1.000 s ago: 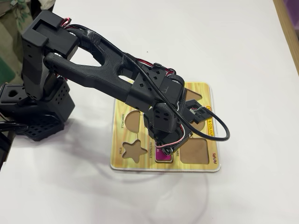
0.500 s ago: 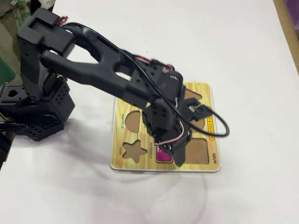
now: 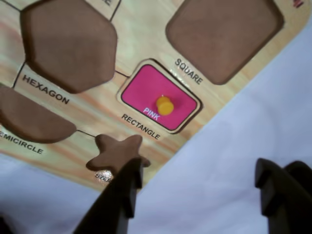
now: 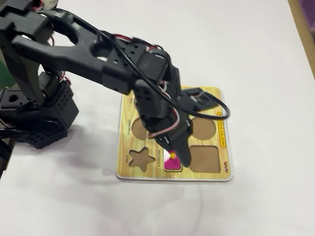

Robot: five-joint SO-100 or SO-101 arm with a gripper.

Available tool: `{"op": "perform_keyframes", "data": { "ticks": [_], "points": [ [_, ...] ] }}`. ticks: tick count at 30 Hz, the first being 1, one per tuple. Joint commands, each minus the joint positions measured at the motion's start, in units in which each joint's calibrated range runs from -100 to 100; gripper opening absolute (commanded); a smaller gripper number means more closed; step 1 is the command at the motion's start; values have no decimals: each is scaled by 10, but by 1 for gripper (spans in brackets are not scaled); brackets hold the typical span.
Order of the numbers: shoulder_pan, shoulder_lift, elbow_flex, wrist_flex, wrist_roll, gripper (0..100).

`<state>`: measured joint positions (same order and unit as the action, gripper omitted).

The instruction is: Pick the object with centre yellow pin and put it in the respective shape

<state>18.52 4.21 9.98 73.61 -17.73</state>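
A pink rectangle piece (image 3: pixel 146 90) with a yellow pin (image 3: pixel 165 105) in its centre sits flat in the slot labelled RECTANGLE on the wooden shape board (image 3: pixel 97 105). In the fixed view the pink piece (image 4: pixel 171 163) shows at the board's (image 4: pixel 147 174) front edge, partly covered by the arm. My gripper (image 3: pixel 199 165) is open and empty, with its dark fingers (image 3: pixel 122 195) partly apart over the board. In the fixed view the gripper (image 4: pixel 183 156) hovers right above the pink piece.
The hexagon (image 3: pixel 68 44), square (image 3: pixel 224 34), semicircle (image 3: pixel 29 117) and star (image 3: pixel 118 151) slots are empty. The star slot (image 4: pixel 141 159) and square slot (image 4: pixel 204 158) flank the pink piece. White table surrounds the board. The arm's base (image 4: pixel 34 113) stands at the left.
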Motion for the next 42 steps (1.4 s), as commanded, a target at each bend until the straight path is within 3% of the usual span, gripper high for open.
{"op": "perform_keyframes", "data": {
  "ticks": [1, 28, 42],
  "points": [
    [-7, -67, 30, -7, -5, 26],
    [-75, -486, 434, -8, -243, 26],
    [-87, -734, 604, -8, -317, 26]
  ]
}}
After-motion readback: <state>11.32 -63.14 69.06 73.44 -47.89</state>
